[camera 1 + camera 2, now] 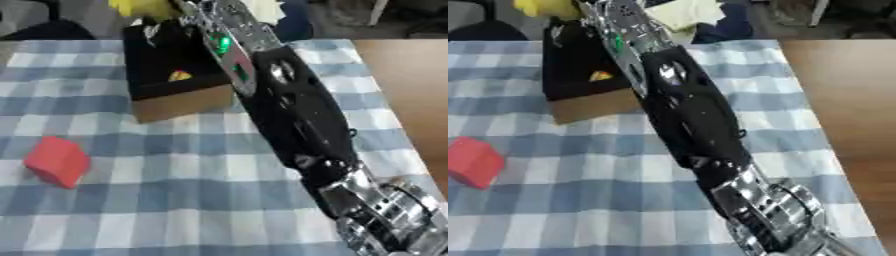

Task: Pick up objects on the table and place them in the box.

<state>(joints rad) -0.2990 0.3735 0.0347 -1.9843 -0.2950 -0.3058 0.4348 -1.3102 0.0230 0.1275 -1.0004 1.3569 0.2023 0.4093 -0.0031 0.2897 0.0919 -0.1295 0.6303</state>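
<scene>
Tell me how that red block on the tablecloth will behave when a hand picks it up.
The red block shows flat faces and fairly sharp edges, so it probably won't roll and should sit stable if pushed. It holds a blocky shape, so it likely stays stiff in a grasp. The checked tablecloth under it may bunch or drag if it is slid rather than lifted.

The right arm (pixel 289 110) has a long glossy black shell, rounded and widest at its middle, with a few small round holes or screws in it. Toward the wrist it turns to silver metal with a green light (pixel 222 44). The near joint (pixel 385 210) is ribbed silver, possibly with dark cabling.
</scene>
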